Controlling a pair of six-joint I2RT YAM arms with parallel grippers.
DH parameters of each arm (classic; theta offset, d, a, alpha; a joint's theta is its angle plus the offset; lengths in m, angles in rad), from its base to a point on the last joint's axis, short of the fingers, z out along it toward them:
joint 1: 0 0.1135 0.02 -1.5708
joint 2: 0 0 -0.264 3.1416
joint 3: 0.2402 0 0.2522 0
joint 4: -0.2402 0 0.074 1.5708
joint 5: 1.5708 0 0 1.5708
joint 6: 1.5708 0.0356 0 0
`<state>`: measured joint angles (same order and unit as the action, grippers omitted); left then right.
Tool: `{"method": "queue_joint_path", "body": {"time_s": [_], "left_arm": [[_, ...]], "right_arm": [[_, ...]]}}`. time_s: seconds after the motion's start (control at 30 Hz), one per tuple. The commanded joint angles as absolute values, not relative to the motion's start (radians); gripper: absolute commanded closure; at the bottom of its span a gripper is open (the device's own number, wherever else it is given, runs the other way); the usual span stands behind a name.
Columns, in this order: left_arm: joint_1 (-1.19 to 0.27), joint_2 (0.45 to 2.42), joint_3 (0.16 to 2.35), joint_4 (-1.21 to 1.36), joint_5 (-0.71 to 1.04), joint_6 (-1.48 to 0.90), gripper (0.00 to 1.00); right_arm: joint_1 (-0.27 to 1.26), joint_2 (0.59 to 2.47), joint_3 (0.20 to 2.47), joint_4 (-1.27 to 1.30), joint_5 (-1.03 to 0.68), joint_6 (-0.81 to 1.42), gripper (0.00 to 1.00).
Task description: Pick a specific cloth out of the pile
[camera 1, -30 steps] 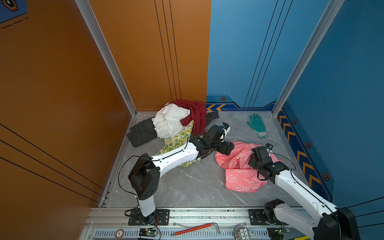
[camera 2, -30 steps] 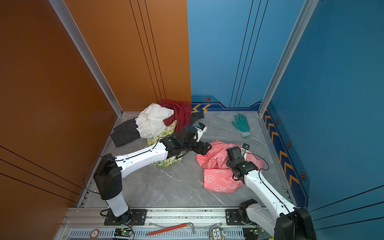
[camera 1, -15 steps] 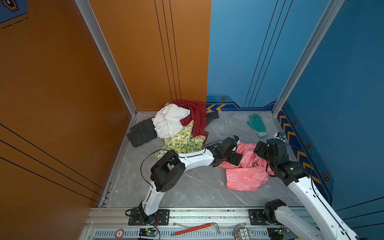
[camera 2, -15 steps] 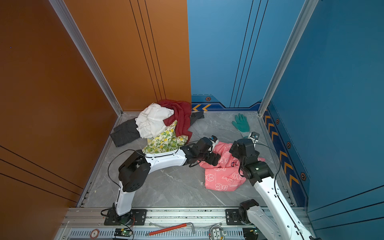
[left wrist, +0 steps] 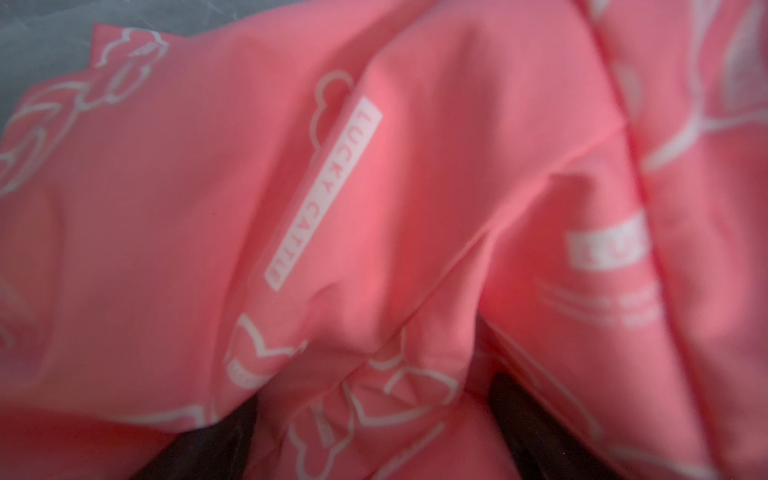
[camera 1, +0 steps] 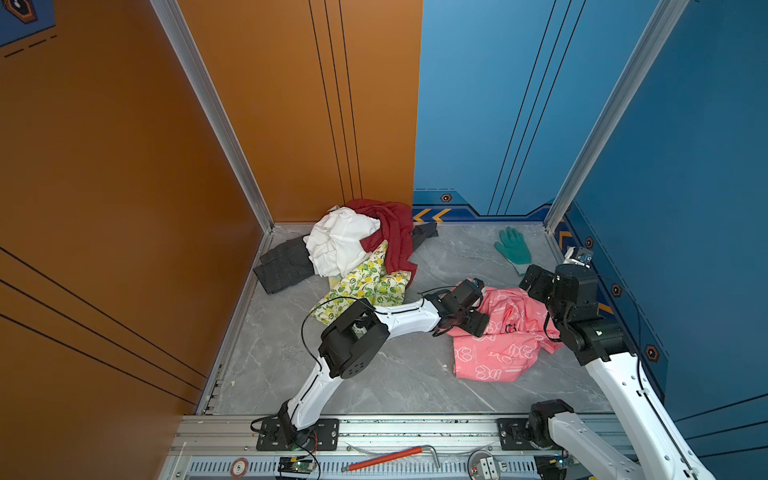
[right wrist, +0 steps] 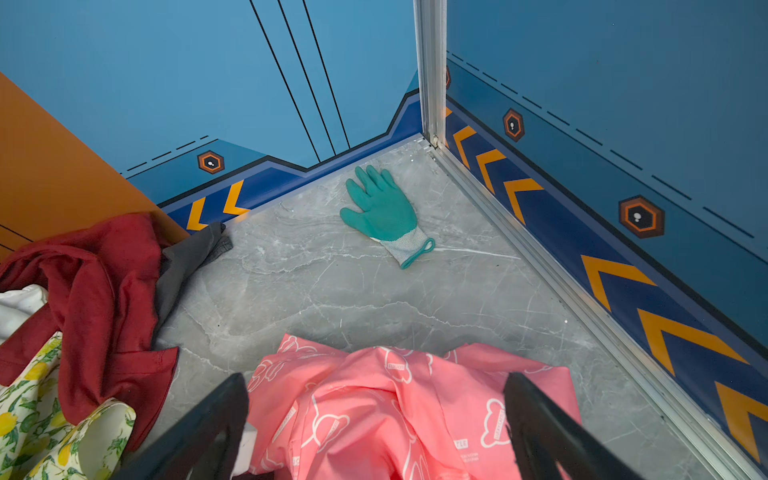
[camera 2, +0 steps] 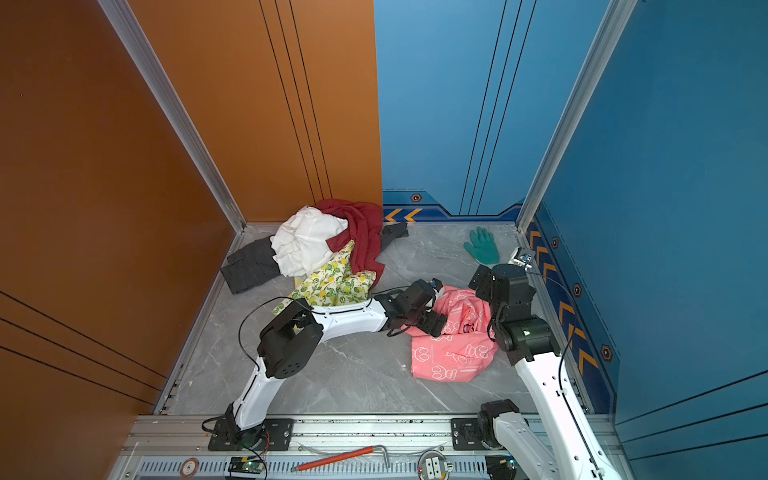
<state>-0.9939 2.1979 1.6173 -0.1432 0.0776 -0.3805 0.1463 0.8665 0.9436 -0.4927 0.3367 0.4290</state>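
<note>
See the cloth (camera 1: 498, 345) crumpled on the grey floor (camera 1: 374, 374) right of middle, well apart from the pile (camera 1: 345, 249) in the back corner. Find left gripper (left wrist: 365, 424) pushed into its folds, fingers wide, fabric draped over them. Find right gripper (right wrist: 376, 415) hovering at its right edge, fingers wide, empty, teal glove (right wrist: 380, 208) beyond
</note>
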Motion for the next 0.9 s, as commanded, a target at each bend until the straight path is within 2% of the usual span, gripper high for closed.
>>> {"method": "queue_joint_path", "body": {"time_s": [0.0, 0.07, 0.33, 0.5, 0.7, 0.87], "left_arm": [[-0.976, 2.117, 1.636, -0.178, 0.095, -0.316, 0.09], [-0.956, 2.058, 1.626, -0.158, 0.114, -0.297, 0.02], [-0.860, 1.822, 1.498, -0.075, 0.160, -0.289, 0.02], [-0.755, 1.591, 1.274, 0.039, 0.133, -0.302, 0.02], [-0.500, 1.239, 0.966, 0.002, -0.030, -0.277, 0.02], [-0.234, 1.077, 0.793, -0.040, -0.168, -0.177, 0.02]], "right_arm": [[0.112, 0.871, 0.972, -0.437, 0.275, 0.376, 0.00], [0.095, 0.874, 0.974, -0.417, 0.251, 0.350, 0.00], [0.049, 0.862, 0.893, -0.299, 0.158, 0.289, 0.00], [0.052, 0.837, 0.759, -0.164, 0.160, 0.256, 0.00], [0.051, 0.852, 0.552, 0.083, 0.195, 0.194, 0.00], [0.062, 0.955, 0.397, 0.343, 0.232, 0.116, 0.00]]}}
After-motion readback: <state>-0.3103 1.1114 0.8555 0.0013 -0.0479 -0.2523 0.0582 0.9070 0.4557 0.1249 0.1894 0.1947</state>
